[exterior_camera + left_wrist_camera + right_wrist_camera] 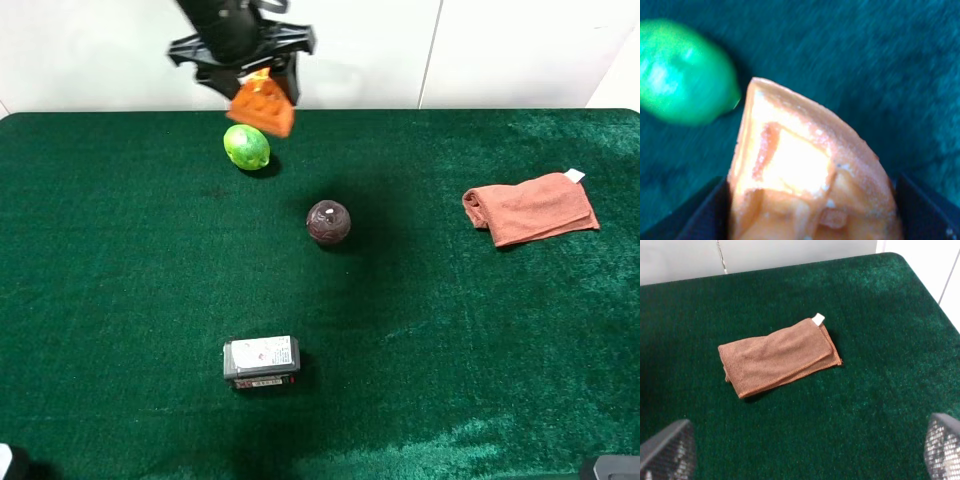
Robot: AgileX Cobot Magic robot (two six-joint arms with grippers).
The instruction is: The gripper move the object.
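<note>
High camera: left gripper (pixel 255 88) at the far edge of the green table (pixel 120 300), fingers clamped on the waffle wedge (pixel 263 112). The wedge hangs tilted, orange side showing, just beyond the lime (pixel 246 147); I cannot tell whether the two touch. Dark ball (pixel 328 222) sits near the table's middle, apart from the lime. Folded brown cloth (pixel 530 208) lies well off to the right. Small grey box with a white label (pixel 261 361) lies flat toward the near edge.

Left wrist camera: waffle wedge (pixel 810 175) fills the frame, its pale yellow grid facing the lens. Black fingers (pixel 705 215) press it from both sides, so the left gripper (pixel 812 212) is closed on it. Lime (pixel 682 72) blurred beside the wedge's tip, on the felt.

Right wrist camera: right gripper (pixel 805 455) spread wide, grey mesh fingertips (pixel 665 450) at the frame's corners, nothing between them. Brown cloth (pixel 777 355) lies flat on the felt ahead, a white tag at one corner.
</note>
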